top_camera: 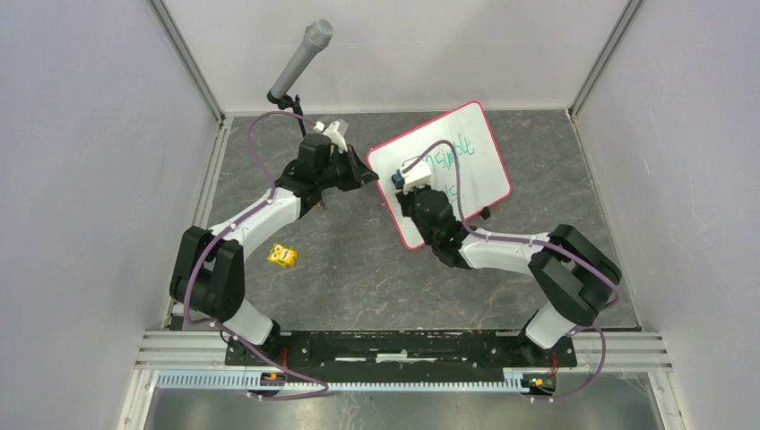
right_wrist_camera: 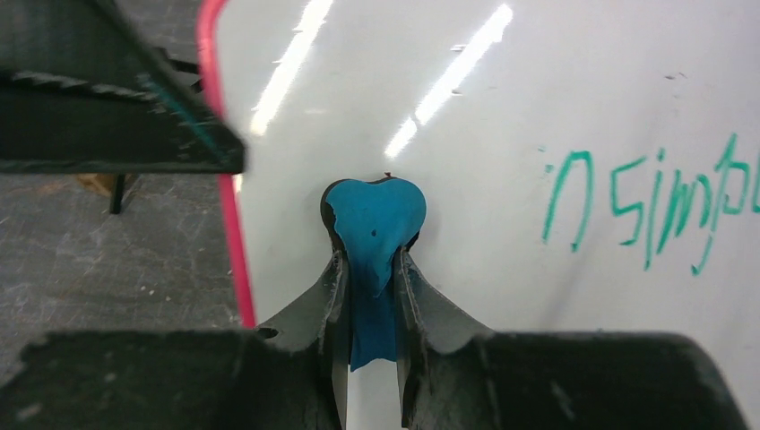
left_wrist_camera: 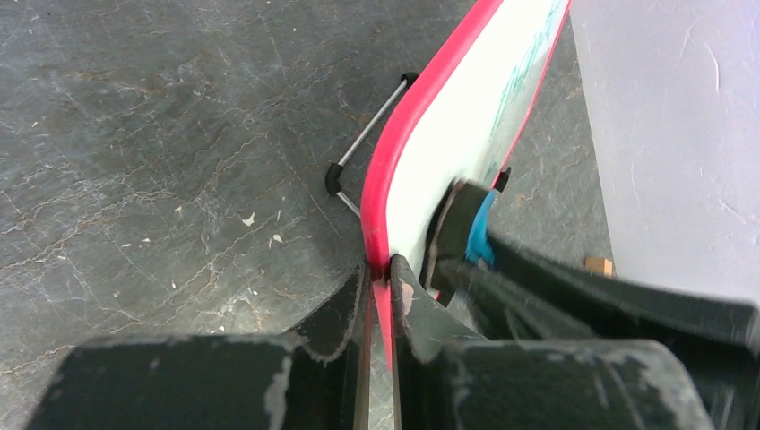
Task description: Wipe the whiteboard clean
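The whiteboard (top_camera: 466,152) stands tilted at the back middle, white with a pink-red frame and green handwriting (right_wrist_camera: 654,206) on its face. My left gripper (top_camera: 366,177) is shut on the board's left frame edge (left_wrist_camera: 385,179), which runs between its jaws. My right gripper (top_camera: 405,179) is shut on a blue eraser (right_wrist_camera: 375,224) with a black felt underside, pressed against the board's face near its left edge, left of the writing. The eraser also shows in the left wrist view (left_wrist_camera: 466,228). The board's wire stand with a black foot (left_wrist_camera: 333,176) rests on the floor.
A small yellow block (top_camera: 283,255) lies on the dark grey floor at the left. A microphone (top_camera: 300,61) on a stand leans at the back left. Grey walls enclose the cell on three sides. A small tan piece (left_wrist_camera: 599,265) lies by the wall.
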Robot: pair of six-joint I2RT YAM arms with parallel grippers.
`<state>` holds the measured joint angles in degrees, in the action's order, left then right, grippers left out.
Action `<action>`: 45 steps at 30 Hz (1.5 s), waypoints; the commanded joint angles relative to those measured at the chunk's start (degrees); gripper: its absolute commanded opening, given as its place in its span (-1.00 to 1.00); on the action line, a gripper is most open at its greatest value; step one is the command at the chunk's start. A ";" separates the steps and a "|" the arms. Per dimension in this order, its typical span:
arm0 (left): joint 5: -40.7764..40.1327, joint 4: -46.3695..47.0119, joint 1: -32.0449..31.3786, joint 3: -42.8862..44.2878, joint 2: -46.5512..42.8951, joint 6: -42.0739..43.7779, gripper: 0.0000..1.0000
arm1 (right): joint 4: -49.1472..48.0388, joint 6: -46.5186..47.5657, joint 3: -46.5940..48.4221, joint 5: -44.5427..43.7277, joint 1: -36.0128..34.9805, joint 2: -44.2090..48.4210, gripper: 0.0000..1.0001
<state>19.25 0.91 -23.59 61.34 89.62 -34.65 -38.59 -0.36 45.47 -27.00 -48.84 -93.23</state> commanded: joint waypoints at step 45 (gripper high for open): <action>2.46 1.91 -1.20 2.47 -2.63 1.16 -0.89 | -0.35 -18.50 -13.94 -5.97 7.80 8.63 -0.64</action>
<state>19.38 0.97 -23.97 61.56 89.25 -34.65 -35.55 -17.02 33.26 -33.39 -42.65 -86.61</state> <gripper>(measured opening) 0.143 0.241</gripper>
